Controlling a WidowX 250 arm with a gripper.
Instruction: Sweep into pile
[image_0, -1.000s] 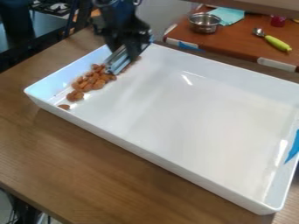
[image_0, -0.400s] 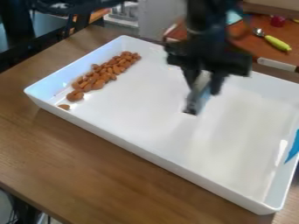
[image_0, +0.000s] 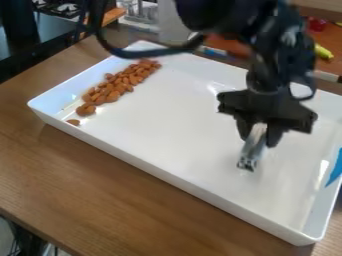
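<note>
Over the right half of the white tray (image_0: 167, 174) hangs the black gripper (image_0: 261, 139), shut on a flat silvery-blue tool (image_0: 252, 152). The tool points down, its lower end low over or on the tray floor; contact cannot be told. Brown almonds (image_0: 119, 84) lie in an elongated pile along the tray's left wall, well to the left of the gripper. A single almond (image_0: 73, 122) rests apart from them at the near left corner.
The tray stands on a wooden table (image_0: 100, 185), with raised walls all round. Blue tape (image_0: 336, 169) marks its right wall. Behind is a reddish-brown surface with a yellow-green handle (image_0: 323, 52). A black cable loops over the tray's back left.
The gripper has swung with its tool from the almonds at the left to the right half of the tray, coming toward the camera. The almonds look unmoved.
</note>
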